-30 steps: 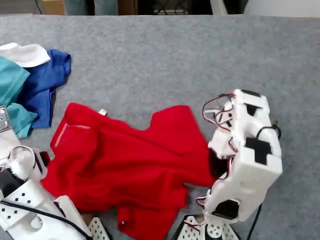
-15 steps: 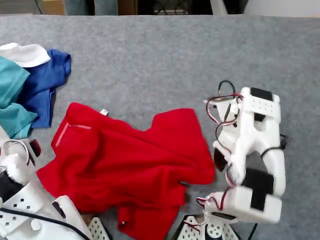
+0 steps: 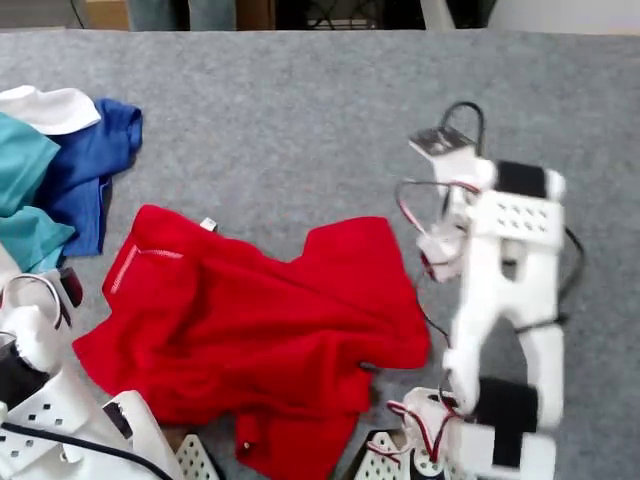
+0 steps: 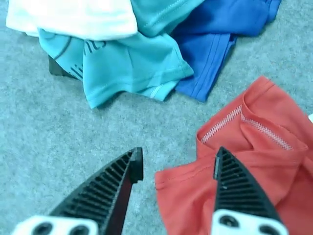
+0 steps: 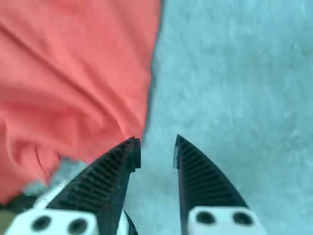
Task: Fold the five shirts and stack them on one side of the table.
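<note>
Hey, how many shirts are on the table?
4. The red shirt lies spread out, crumpled; the blue shirt, teal shirt and white shirt are heaped together to its left. A dark piece under the teal shirt may be a fifth.

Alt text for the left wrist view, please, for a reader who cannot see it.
The left gripper, open, hangs over the table with one finger above the edge of a crumpled red shirt. Beyond it a teal shirt, a white shirt and a blue shirt lie heaped together.
</note>
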Controlling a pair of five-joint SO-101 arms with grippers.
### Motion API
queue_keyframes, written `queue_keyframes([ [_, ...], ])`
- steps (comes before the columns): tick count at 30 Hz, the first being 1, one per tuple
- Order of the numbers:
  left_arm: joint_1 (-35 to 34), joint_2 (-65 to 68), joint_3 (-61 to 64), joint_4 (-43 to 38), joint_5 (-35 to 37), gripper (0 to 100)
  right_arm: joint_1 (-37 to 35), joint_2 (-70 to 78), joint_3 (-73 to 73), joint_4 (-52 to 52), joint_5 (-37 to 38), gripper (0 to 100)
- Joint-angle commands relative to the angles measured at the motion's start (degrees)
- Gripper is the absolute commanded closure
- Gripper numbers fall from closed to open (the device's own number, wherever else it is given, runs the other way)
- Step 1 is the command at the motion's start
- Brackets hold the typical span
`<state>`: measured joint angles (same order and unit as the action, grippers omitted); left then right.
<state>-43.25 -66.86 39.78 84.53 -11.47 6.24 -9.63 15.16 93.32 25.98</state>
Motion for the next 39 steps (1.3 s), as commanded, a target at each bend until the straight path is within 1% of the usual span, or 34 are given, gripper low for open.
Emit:
queue_keyframes([
  [1,0.7,0.1,-0.6,0.7,0.2,75,-4.4,8.1,-7.5,-3.9,-9.2,85.3],
  [4,0.4,0.1,-0.6,0.8,0.2,75,-5.8,16.1,-12.7,-5.8,-14.1,77.3],
  [6,0.2,0.1,-0.5,1.2,0.5,75,-6.8,21.1,-15.8,-6.3,-15.2,74.3],
  [8,0.2,0.1,-0.7,3.0,0.5,75,-7.4,25.9,-18.6,-6.3,-15.7,75.5],
  [12,0.2,0.1,-0.5,3.6,0.5,75,-7.6,34.3,-23.8,-7.7,-19.3,81.0],
  [16,0.2,0.1,-0.5,3.6,0.5,75,-7.6,39.8,-27.6,-8.8,-19.3,85.6],
  [26,0.1,0.1,-0.5,5.3,0.2,75,-8.5,41.4,-32.1,-8.8,-19.3,86.1],
  [30,0.1,0.1,-0.5,5.3,0.2,75,-12.2,41.5,-32.0,-8.8,-19.3,86.1],
  [32,0.1,0.1,-0.5,5.3,0.2,75,-13.7,41.5,-31.9,-9.3,-20.9,86.1],
  [34,0.1,0.1,-0.5,5.3,0.2,75,-13.5,41.5,-31.9,-9.6,-21.6,86.1],
  [39,0.1,0.1,-0.5,5.3,0.2,75,-10.3,41.5,-32.0,-9.6,-21.6,86.1],
])
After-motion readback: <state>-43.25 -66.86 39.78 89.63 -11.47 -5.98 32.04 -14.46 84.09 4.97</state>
